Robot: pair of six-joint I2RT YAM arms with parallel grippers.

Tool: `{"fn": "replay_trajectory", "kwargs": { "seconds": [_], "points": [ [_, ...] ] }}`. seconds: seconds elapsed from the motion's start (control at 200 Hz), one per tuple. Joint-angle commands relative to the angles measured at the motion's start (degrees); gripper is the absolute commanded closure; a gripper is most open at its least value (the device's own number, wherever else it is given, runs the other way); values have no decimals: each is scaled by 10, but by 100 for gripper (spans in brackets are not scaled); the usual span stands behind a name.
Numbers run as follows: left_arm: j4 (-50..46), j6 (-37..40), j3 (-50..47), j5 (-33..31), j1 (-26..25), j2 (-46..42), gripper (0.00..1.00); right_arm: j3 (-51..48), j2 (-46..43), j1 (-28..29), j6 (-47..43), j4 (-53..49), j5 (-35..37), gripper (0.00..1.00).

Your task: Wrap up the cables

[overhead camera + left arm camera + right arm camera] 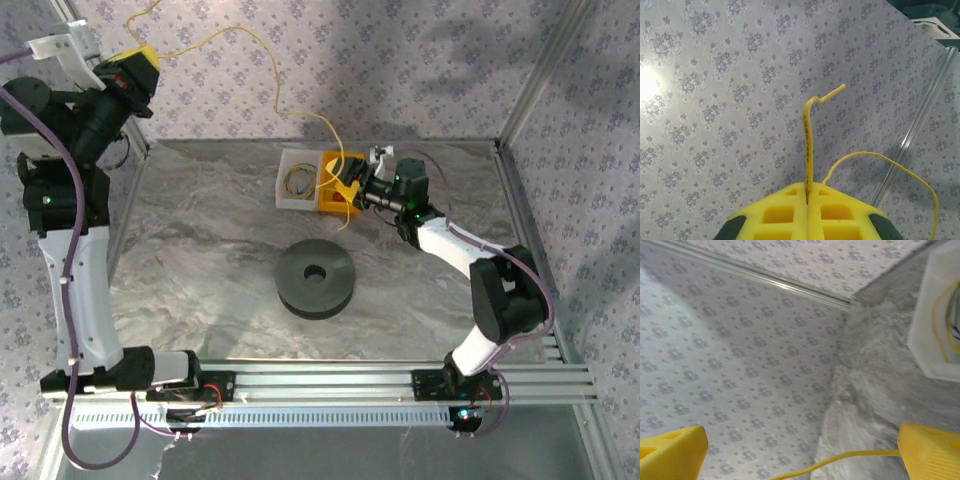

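Upper left of the overhead frame, the left gripper (135, 68) is held high, its yellow fingers pinched together on the yellow cord (807, 140). The cord trails right along the patterned back wall and drops towards the yellow tray at centre. Below the tray, the dark grey spool (315, 278) sits alone on the open marbled table (200, 250). Just right of the white tray, the right gripper (350, 187) has its fingers spread wide, with the cord running low between them. A metal rail (515, 200) bounds the table's right edge.
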Motion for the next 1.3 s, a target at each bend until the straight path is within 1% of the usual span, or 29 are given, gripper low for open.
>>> {"fn": "replay_trajectory", "kwargs": {
  "seconds": [0.0,0.045,0.145,0.32,0.515,0.675,0.869,0.924,0.959,0.989,1.014,1.019,1.044,1.054,1.064,1.084,1.189,1.294],
  "points": [
    [25,-6,26,12,-3,9,100,-6,-57,8,-181,-144,39,0],
    [26,-8,28,13,-3,12,100,-7,-73,10,-231,-187,72,0],
    [27,-11,32,16,-4,16,100,-11,-100,12,-325,-238,121,0],
    [27,-15,37,19,-3,20,100,12,-114,21,-450,-331,158,0],
    [23,-17,51,23,-4,26,100,-6,-136,21,-525,-345,176,0],
    [24,-25,63,33,-4,32,100,-5,-129,21,-559,-352,191,1],
    [32,-34,66,41,-5,28,100,38,-76,26,-584,-364,209,11],
    [31,-34,70,42,-4,28,100,50,-60,27,-589,-366,217,20],
    [29,-34,74,43,-5,28,100,57,-52,28,-591,-368,225,31],
    [28,-33,76,43,-4,27,100,61,-46,30,-595,-370,234,44],
    [26,-32,78,43,-5,27,100,63,-41,30,-596,-373,244,59],
    [26,-33,79,43,-5,27,100,64,-40,30,-597,-374,246,60],
    [24,-30,81,42,-5,27,100,67,-37,30,-599,-380,258,76],
    [22,-29,82,42,-5,27,100,69,-36,30,-601,-383,263,80],
    [21,-28,83,41,-5,27,100,70,-35,31,-602,-385,267,88],
    [17,-25,85,40,-5,27,100,72,-34,30,-605,-392,276,100],
    [-10,3,95,25,-4,26,100,74,-36,20,-623,-434,318,100],
    [-51,59,96,-16,-2,22,100,76,-38,-20,-631,-486,345,100]
  ]
}}
